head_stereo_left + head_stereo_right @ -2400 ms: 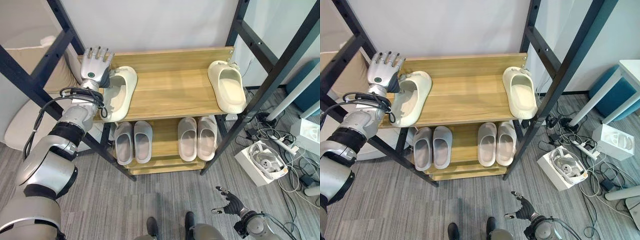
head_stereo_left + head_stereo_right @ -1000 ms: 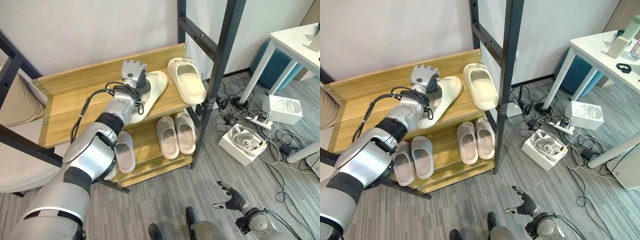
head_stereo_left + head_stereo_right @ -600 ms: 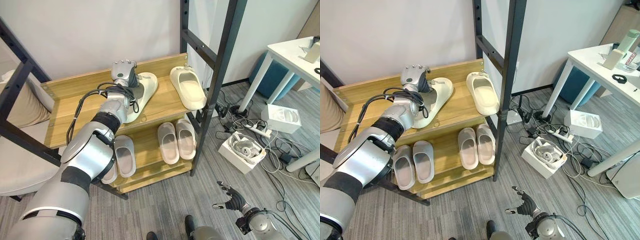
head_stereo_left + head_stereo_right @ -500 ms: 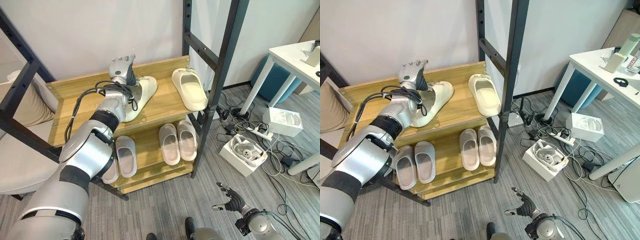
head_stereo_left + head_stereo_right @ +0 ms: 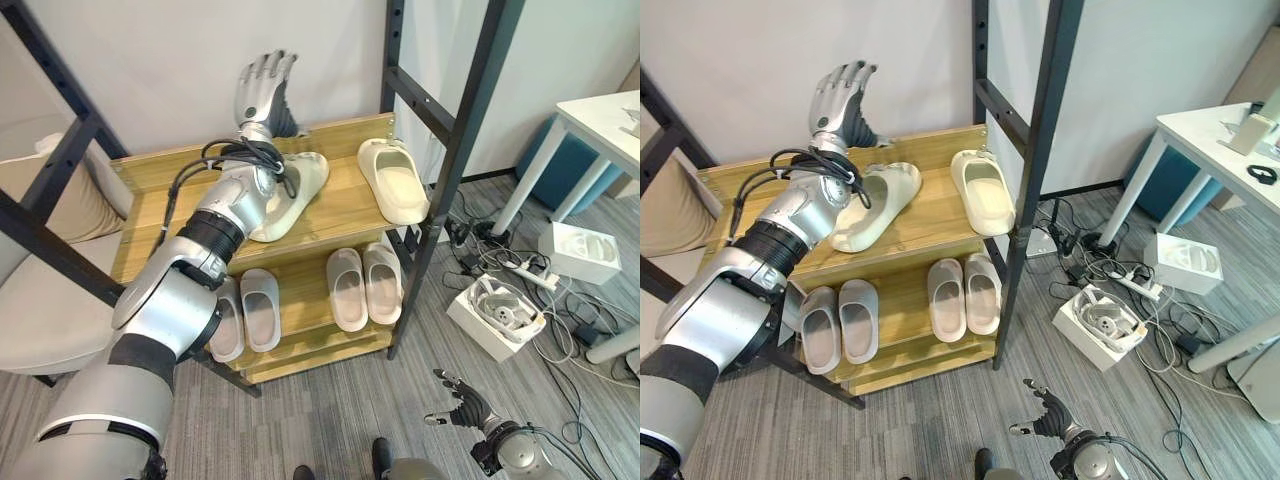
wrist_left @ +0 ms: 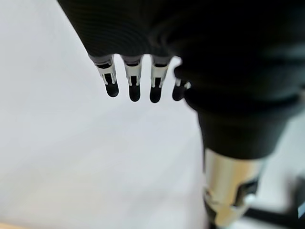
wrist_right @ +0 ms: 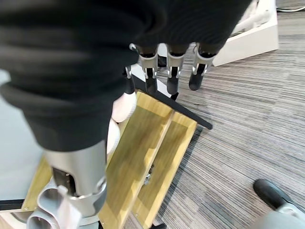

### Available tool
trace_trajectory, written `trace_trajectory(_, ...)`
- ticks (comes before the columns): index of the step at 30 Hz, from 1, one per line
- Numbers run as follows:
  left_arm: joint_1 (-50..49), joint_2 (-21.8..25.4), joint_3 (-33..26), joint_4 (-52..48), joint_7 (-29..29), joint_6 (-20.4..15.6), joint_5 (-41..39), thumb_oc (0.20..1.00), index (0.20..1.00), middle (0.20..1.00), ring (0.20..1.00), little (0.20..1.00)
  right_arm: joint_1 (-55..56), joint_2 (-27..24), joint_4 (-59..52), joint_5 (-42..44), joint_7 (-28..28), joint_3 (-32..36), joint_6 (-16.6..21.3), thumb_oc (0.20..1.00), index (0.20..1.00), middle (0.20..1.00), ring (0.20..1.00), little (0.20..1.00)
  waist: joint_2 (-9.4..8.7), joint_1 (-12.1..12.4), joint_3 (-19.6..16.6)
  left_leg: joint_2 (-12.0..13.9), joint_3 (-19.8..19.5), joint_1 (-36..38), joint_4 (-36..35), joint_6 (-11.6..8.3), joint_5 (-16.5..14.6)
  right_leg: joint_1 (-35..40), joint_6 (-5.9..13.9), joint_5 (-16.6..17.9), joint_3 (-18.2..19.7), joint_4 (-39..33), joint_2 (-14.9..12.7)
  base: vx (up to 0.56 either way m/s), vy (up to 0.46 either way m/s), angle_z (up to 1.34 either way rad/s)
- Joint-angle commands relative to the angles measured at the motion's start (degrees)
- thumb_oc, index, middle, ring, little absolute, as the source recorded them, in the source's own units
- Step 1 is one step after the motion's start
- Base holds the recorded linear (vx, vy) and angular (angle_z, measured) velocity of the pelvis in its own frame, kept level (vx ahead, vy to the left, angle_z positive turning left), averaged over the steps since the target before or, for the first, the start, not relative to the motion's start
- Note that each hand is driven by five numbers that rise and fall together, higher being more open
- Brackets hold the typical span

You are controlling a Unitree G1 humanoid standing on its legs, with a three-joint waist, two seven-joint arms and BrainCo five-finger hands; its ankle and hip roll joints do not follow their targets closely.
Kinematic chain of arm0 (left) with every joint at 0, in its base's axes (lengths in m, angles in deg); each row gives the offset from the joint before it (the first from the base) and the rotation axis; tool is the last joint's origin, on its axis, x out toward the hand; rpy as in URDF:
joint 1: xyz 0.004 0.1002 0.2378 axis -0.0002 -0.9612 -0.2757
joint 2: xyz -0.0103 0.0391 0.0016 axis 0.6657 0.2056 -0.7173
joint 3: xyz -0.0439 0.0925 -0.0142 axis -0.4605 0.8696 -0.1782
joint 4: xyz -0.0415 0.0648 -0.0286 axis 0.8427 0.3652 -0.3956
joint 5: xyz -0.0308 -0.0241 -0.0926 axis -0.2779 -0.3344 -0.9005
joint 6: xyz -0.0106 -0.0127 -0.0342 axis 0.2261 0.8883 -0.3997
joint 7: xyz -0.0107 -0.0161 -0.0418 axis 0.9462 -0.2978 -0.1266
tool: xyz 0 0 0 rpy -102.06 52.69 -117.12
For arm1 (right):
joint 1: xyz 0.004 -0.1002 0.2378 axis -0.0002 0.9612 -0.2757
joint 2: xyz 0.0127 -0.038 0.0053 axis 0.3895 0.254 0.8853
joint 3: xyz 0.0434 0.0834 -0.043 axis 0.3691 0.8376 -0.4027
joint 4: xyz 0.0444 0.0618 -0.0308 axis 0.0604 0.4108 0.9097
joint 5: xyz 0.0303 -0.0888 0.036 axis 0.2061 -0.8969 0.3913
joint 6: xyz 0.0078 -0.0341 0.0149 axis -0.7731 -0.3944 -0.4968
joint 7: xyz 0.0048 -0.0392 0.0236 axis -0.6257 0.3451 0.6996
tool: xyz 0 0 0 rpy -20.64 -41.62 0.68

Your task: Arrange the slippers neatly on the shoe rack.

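Note:
Two cream slippers lie on the top board of the wooden shoe rack [image 5: 150, 235]. The left slipper [image 5: 290, 195] lies slanted, its toe turned toward the right slipper [image 5: 395, 180], which lies straight near the rack's right end. My left hand [image 5: 262, 95] is raised above the back rail, clear of the slanted slipper, open with straight fingers [image 6: 131, 86] before the white wall. My right hand [image 5: 462, 405] hangs low over the floor, open and holding nothing, fingers [image 7: 171, 71] spread.
Two pairs of grey slippers [image 5: 245, 310] [image 5: 355, 285] sit on the lower shelf. Black frame posts [image 5: 455, 160] stand close to the rack's right side. A white box [image 5: 495, 310], cables and a white table [image 5: 600, 115] lie to the right; a beige cushion [image 5: 40, 300] lies to the left.
My left hand has slid the left cream slipper rightward along the top board, then lifted off it and risen toward the wall. The camera has shifted. The right hand stays put.

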Motion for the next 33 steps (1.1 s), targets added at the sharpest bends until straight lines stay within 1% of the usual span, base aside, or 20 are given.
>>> trace_trajectory(1,1.45,-0.57,-4.69,6.04,0.24,-2.53,-8.18,1.000,1.000,1.000,1.000,1.000,0.98,3.24,-0.58,0.99,-1.37,2.12,0.70,1.000,1.000,1.000,1.000,1.000,-3.09,1.12,0.22,-2.17,-3.15,3.47,-0.29,-1.07,-4.78,8.00,7.41,5.56,-3.71,-11.09,-5.16,-0.01,0.004,0.24)
trace_trajectory(2,-0.55,-0.53,-6.21,4.72,-0.52,-3.80,-12.17,1.000,1.000,1.000,1.000,1.000,0.89,3.62,-0.09,0.79,-1.43,2.38,0.38,1.000,1.000,1.000,1.000,1.000,-2.95,1.53,0.19,-2.25,-3.34,3.46,-0.29,-1.06,-4.71,8.16,7.39,5.53,-4.07,-11.14,-5.21,0.00,0.001,0.20)
trace_trajectory(3,-2.27,-0.41,-6.95,3.42,-0.94,-4.37,-14.39,1.000,1.000,1.000,1.000,1.000,0.73,4.27,0.34,0.62,-1.28,2.38,0.10,1.000,1.000,1.000,1.000,1.000,-2.81,1.93,0.19,-2.30,-3.63,3.51,-0.29,-1.03,-4.65,8.37,7.34,5.51,-4.39,-11.12,-5.26,0.00,0.001,0.15)
trace_trajectory(4,-2.38,-0.36,-6.98,3.33,-0.96,-4.35,-14.42,1.000,1.000,1.000,1.000,1.000,0.75,4.26,0.36,0.61,-1.28,2.33,0.11,1.000,1.000,1.000,1.000,1.000,-2.81,1.85,0.17,-2.30,-3.68,3.52,-0.29,-1.03,-4.65,8.41,7.34,5.50,-4.45,-11.13,-5.26,-0.01,0.000,0.09)
trace_trajectory(5,-4.72,-0.27,-8.16,1.97,-2.30,-5.57,-18.27,1.000,1.000,1.000,1.000,1.000,0.72,4.61,0.66,0.37,-1.13,2.40,-0.27,1.000,1.000,1.000,1.000,1.000,-2.71,2.19,0.14,-2.33,-3.96,3.42,-0.29,-1.03,-4.55,8.60,7.32,5.49,-4.82,-11.16,-5.38,-0.01,0.002,0.14)
trace_trajectory(7,-6.85,0.02,-8.68,0.45,-3.48,-6.34,-21.06,1.000,1.000,1.000,1.000,1.000,0.86,4.92,0.76,0.29,-0.88,2.50,-0.45,1.000,1.000,1.000,1.000,1.000,-2.63,2.55,0.09,-2.38,-4.26,3.38,-0.29,-1.03,-4.46,8.73,7.30,5.52,-5.17,-11.17,-5.45,-0.01,0.000,0.24)
trace_trajectory(9,-10.67,0.15,-10.00,-1.91,-6.40,-7.15,-26.18,1.000,1.000,1.000,1.000,1.000,1.11,5.06,0.76,0.28,-0.79,3.16,-0.86,1.000,1.000,1.000,1.000,1.000,-2.50,3.03,0.05,-2.40,-4.57,3.26,-0.29,-0.99,-4.27,8.89,7.27,5.52,-5.53,-11.18,-5.53,-0.01,0.000,0.16)
trace_trajectory(12,-14.62,-0.58,-10.26,-3.10,-11.09,-7.77,-33.06,1.000,1.000,1.000,1.000,1.000,1.03,5.32,0.99,-0.01,-0.59,3.78,-1.52,1.000,1.000,1.000,1.000,1.000,-2.35,3.46,-0.02,-2.52,-5.00,3.15,-0.29,-0.91,-4.10,9.07,7.24,5.57,-5.80,-11.26,-5.58,-0.02,0.011,0.11)
trace_trajectory(13,-16.58,-1.47,-9.08,-1.68,-14.32,-8.09,-42.68,1.000,1.000,1.000,1.000,1.000,0.29,5.35,1.22,0.02,-0.64,3.70,-2.07,1.000,1.000,1.000,1.000,1.000,-2.19,3.39,-0.11,-2.55,-5.09,3.07,-0.29,-0.86,-3.93,8.97,7.27,5.77,-5.92,-11.19,-5.65,-0.03,0.019,0.15)
trace_trajectory(14,-16.57,-1.43,-9.06,-1.65,-14.35,-8.11,-42.75,1.000,1.000,1.000,1.000,1.000,0.30,5.37,1.22,0.02,-0.64,3.69,-2.08,1.000,1.000,1.000,1.000,1.000,-2.21,3.38,-0.12,-2.55,-5.09,3.07,-0.29,-0.86,-3.94,8.96,7.27,5.77,-5.92,-11.19,-5.65,-0.02,0.015,0.13)
trace_trajectory(16,-18.56,-0.98,-7.78,-3.58,-16.40,-8.28,-48.73,1.000,1.000,1.000,1.000,1.000,0.03,5.36,0.77,0.21,-0.65,3.54,-2.36,1.000,1.000,1.000,1.000,1.000,-2.16,3.38,-0.22,-2.57,-5.06,3.02,-0.29,-0.81,-3.86,8.96,7.34,5.91,-5.88,-11.17,-5.69,-0.01,0.003,0.03)
trace_trajectory(19,-22.05,-1.28,-3.21,-10.41,-19.92,-8.03,-60.53,1.000,1.000,1.000,1.000,1.000,-0.33,5.11,1.15,0.10,-0.56,2.31,-3.04,1.000,1.000,1.000,1.000,1.000,-2.09,3.20,-0.60,-2.67,-4.88,3.21,-0.29,-0.72,-3.87,8.87,7.48,6.14,-5.56,-11.06,-5.80,0.00,0.000,0.00)
trace_trajectory(20,-22.29,-1.58,-2.26,-11.59,-20.28,-7.92,-62.02,1.000,1.000,1.000,1.000,1.000,-0.58,5.12,1.76,0.05,-0.59,1.93,-3.16,1.000,1.000,1.000,1.000,1.000,-2.05,3.11,-0.63,-2.63,-4.82,3.23,-0.29,-0.71,-3.82,8.85,7.50,6.20,-5.58,-11.01,-5.87,-0.03,0.018,-0.04)
trace_trajectory(21,-22.14,-2.90,-0.26,-13.11,-20.76,-7.39,-64.46,1.000,1.000,1.000,1.000,1.000,-0.97,5.28,2.41,0.02,-0.68,0.99,-3.38,1.000,1.000,1.000,1.000,1.000,-2.15,2.96,-0.66,-2.64,-4.80,3.16,-0.29,-0.63,-3.69,8.81,7.53,6.36,-5.48,-10.93,-5.93,-0.02,0.010,-0.06)
trace_trajectory(24,-20.85,-5.81,1.44,-13.06,-20.34,-7.19,-65.67,1.000,1.000,1.000,1.000,1.000,-1.57,4.90,2.49,-0.71,-0.52,-0.58,-3.50,1.000,1.000,1.000,1.000,1.000,-2.22,2.64,-0.72,-2.69,-4.62,3.24,-0.29,-0.61,-3.73,8.78,7.53,6.47,-5.28,-10.97,-5.99,-0.01,0.005,-0.07)
trace_trajectory(25,-19.97,-7.75,1.95,-12.37,-19.96,-6.97,-65.77,1.000,1.000,1.000,1.000,1.000,-2.03,4.83,2.64,-1.25,-0.48,-1.44,-3.59,1.000,1.000,1.000,1.000,1.000,-2.30,2.38,-0.68,-2.73,-4.61,3.23,-0.29,-0.58,-3.72,8.62,7.50,6.57,-5.05,-10.97,-6.03,-0.01,-0.006,-0.10)
trace_trajectory(29,-17.81,-11.93,1.56,-10.00,-18.75,-6.80,-64.90,1.000,1.000,1.000,1.000,1.000,-2.56,4.87,2.84,-1.74,-0.77,-2.33,-3.85,1.000,1.000,1.000,1.000,1.000,-2.30,1.89,-0.50,-2.82,-4.40,3.33,-0.29,-0.49,-3.81,8.45,7.43,6.72,-4.71,-10.97,-6.02,0.00,-0.009,-0.09)
trace_trajectory(31,-15.84,-14.54,1.32,-7.36,-18.33,-6.74,-63.22,1.000,1.000,1.000,1.000,1.000,-2.31,4.72,2.95,-1.66,-0.68,-2.40,-3.94,1.000,1.000,1.000,1.000,1.000,-2.23,1.30,-0.33,-2.80,-4.17,3.38,-0.29,-0.46,-3.82,8.32,7.39,6.69,-4.50,-10.94,-6.05,0.00,0.000,0.00)
trace_trajectory(32,-15.79,-14.59,1.30,-7.30,-18.35,-6.77,-63.21,1.000,1.000,1.000,1.000,1.000,-2.31,4.69,2.94,-1.66,-0.68,-2.37,-3.94,1.000,1.000,1.000,1.000,1.000,-2.20,1.33,-0.31,-2.80,-4.17,3.39,-0.29,-0.46,-3.82,8.33,7.39,6.69,-4.49,-10.93,-6.04,0.00,0.000,0.00)
trace_trajectory(33,-13.36,-15.98,0.61,-3.34,-17.83,-6.65,-60.00,1.000,1.000,1.000,1.000,1.000,-1.91,4.55,3.31,-1.52,-0.33,-2.32,-3.88,1.000,1.000,1.000,1.000,1.000,-2.15,0.87,-0.24,-2.77,-3.96,3.54,-0.29,-0.54,-3.88,8.32,7.34,6.74,-4.30,-10.92,-6.03,-0.01,-0.018,0.05)
